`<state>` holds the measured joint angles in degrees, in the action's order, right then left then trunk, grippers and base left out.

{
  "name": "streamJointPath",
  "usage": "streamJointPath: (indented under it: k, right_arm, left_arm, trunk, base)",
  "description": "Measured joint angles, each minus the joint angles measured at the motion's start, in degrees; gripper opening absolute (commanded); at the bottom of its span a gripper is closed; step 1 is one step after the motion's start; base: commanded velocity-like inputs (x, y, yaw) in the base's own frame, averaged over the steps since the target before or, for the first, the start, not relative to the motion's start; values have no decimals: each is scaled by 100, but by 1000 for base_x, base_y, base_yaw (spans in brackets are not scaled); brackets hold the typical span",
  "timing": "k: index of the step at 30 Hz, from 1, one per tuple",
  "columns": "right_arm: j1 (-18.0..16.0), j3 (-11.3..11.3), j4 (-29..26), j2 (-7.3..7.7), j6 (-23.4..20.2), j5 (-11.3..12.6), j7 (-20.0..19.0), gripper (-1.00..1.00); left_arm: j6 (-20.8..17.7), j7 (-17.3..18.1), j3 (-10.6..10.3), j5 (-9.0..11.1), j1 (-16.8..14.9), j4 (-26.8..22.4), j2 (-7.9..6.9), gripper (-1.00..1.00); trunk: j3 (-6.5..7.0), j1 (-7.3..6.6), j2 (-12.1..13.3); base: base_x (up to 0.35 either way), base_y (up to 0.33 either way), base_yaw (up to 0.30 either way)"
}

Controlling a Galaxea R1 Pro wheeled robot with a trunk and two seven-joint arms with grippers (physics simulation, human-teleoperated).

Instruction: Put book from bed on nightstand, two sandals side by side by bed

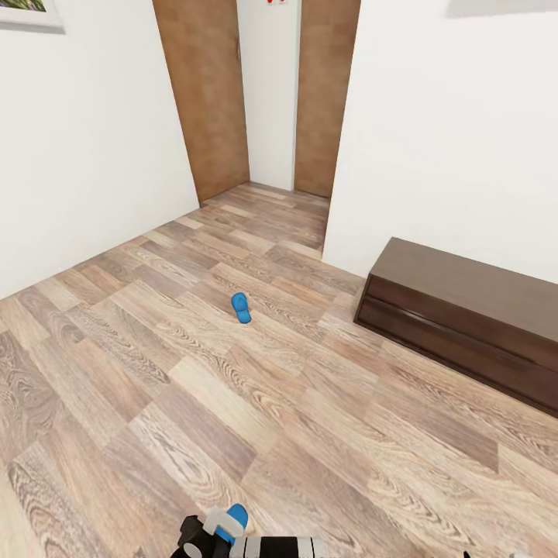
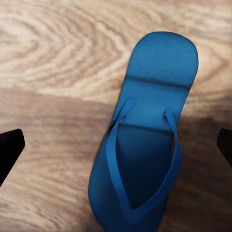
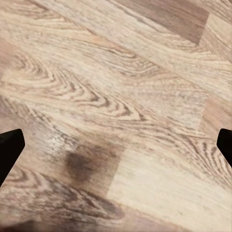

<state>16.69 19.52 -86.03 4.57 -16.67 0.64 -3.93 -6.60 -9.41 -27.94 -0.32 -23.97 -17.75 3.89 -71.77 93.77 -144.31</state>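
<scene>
One sandal (image 1: 241,307) on plank floor (image 1: 232,403), another sandal (image 2: 145,140) between spread left jaws

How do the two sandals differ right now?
The far sandal lies alone in the middle of the floor; the near sandal sits between the fingers of the open left claw. The near sandal faces straps up; the far sandal is too small to tell. Both are bright blue.

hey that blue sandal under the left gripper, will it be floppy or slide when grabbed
The blue sandal looks thin and flat, so probably light and somewhat bendy. Its thin straps likely flex. Lying flat on the smooth wood floor, it may slide if nudged; it shouldn't roll.
</scene>
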Motion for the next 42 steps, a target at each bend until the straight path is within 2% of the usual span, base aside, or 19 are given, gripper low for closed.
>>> streamJointPath:
  k: [15, 21, 42]
  right_arm:
    - [0, -14, 3, 0, 0, 0, 0, 100]
    - [0, -22, 12, 0, 3, 0, 0, 100]
    - [0, -35, 52, 0, 60, 0, 0, 100]
  left_arm:
    - [33, 0, -61, 0, 0, 7, -1, 100]
    - [42, 0, -66, 0, 0, 7, 0, 100]
    - [55, 0, -62, 0, 0, 0, -14, 100]
  trunk:
    - [0, 0, 0]
    - [-132, 16, -8]
    - [-133, 15, -8]
  base:
    - [0, 0, 0]
    - [0, 0, 0]
    - [0, 0, 0]
